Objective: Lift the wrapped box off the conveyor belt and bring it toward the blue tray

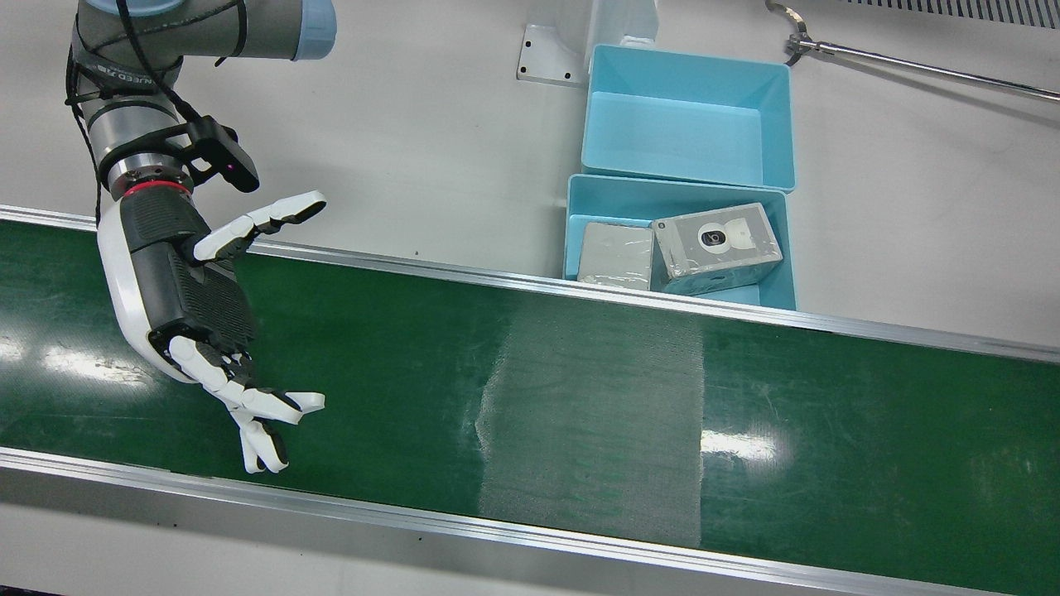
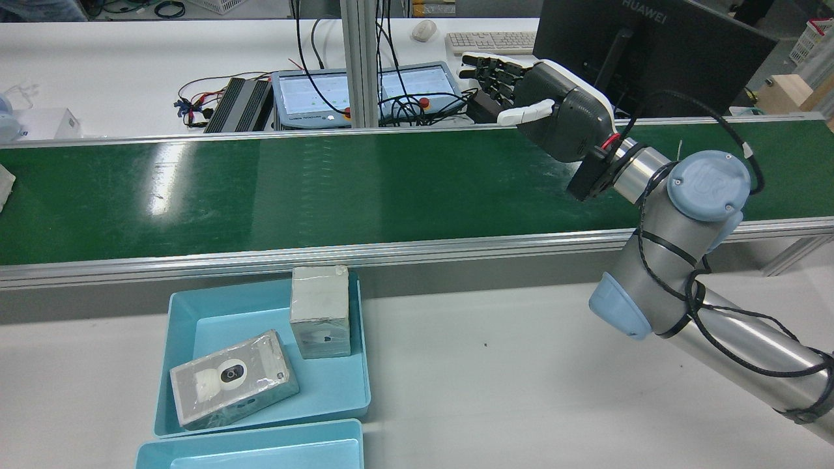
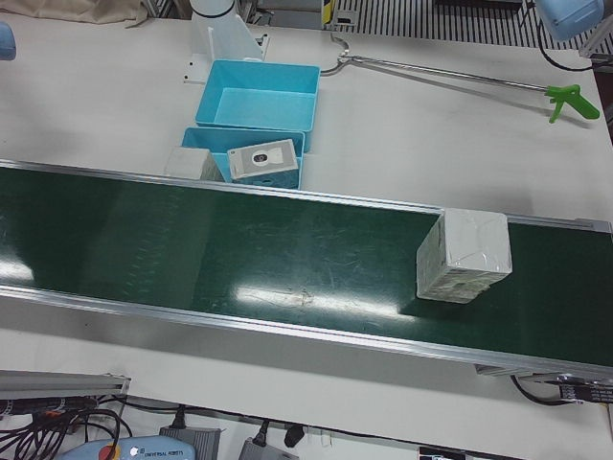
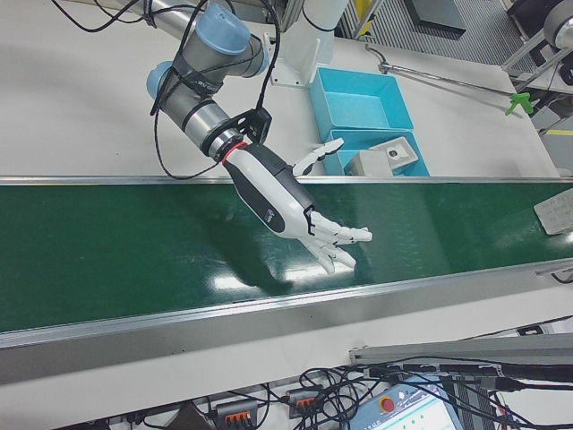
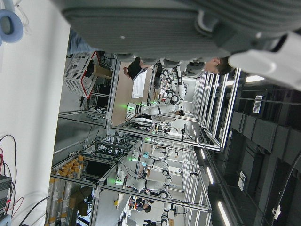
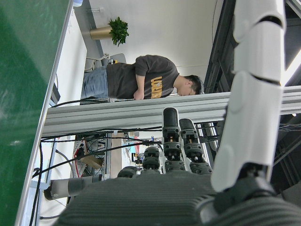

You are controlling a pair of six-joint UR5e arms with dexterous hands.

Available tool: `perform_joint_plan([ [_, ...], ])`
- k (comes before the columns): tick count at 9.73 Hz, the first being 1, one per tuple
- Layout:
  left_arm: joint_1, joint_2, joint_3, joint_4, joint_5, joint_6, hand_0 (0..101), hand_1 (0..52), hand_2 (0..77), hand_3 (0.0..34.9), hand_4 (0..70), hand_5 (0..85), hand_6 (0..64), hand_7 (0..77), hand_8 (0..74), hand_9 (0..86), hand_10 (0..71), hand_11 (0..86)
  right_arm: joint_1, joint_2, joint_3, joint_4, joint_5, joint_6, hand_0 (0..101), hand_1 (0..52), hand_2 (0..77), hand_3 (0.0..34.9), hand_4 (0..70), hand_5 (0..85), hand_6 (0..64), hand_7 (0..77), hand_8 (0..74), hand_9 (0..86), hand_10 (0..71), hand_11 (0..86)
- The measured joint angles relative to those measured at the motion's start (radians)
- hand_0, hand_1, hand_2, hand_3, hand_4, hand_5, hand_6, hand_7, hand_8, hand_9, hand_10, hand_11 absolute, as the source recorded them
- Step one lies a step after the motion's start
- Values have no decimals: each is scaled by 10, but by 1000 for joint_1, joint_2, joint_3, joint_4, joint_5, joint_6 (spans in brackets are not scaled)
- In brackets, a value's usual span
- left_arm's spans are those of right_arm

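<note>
A wrapped white box stands on the green conveyor belt, far to the left arm's side; its edge shows in the rear view and in the right-front view. My right hand is open and empty, fingers spread, hovering over the belt's other end, far from the box; it also shows in the rear view and the right-front view. My left hand shows only as palm and one finger, holding nothing. The blue tray beside the belt holds two wrapped boxes.
A second, empty blue tray sits behind the first. A long grabber tool lies on the white table. A monitor, a keyboard and cables stand beyond the belt's far rail. A lighter patch marks the belt.
</note>
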Motion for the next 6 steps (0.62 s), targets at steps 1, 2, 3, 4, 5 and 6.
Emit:
perform_joint_plan([
  [1,0,0,0,0,0,0,0,0,11,0,0,11,5,5,5,5,5,5,0,0,2,0,0,0,465,109,109,0,185,120,109,267,65,82,0,11],
  [2,0,0,0,0,0,0,0,0,11,0,5,11,5,5,5,0,0,5,0,1,5,0,0,-2,465,109,109,0,185,120,109,267,65,82,0,11],
  [3,0,0,0,0,0,0,0,0,11,0,5,11,5,5,5,0,0,5,-3,3,10,-2,0,-9,465,109,109,0,185,120,109,267,65,82,0,11],
  [4,0,0,0,0,0,0,0,0,11,0,0,11,5,5,5,5,0,5,-13,5,13,-3,2,-17,465,109,109,0,185,120,109,278,65,82,0,11],
  [5,0,0,0,0,0,0,0,0,5,0,0,11,0,5,5,0,5,5,-27,8,16,-5,5,-26,465,109,98,0,180,125,109,278,60,76,0,11],
  [6,0,0,0,0,0,0,0,0,11,0,0,11,5,5,5,0,5,5,-36,10,27,-25,9,-38,465,109,98,0,180,125,109,278,60,76,0,11],
])
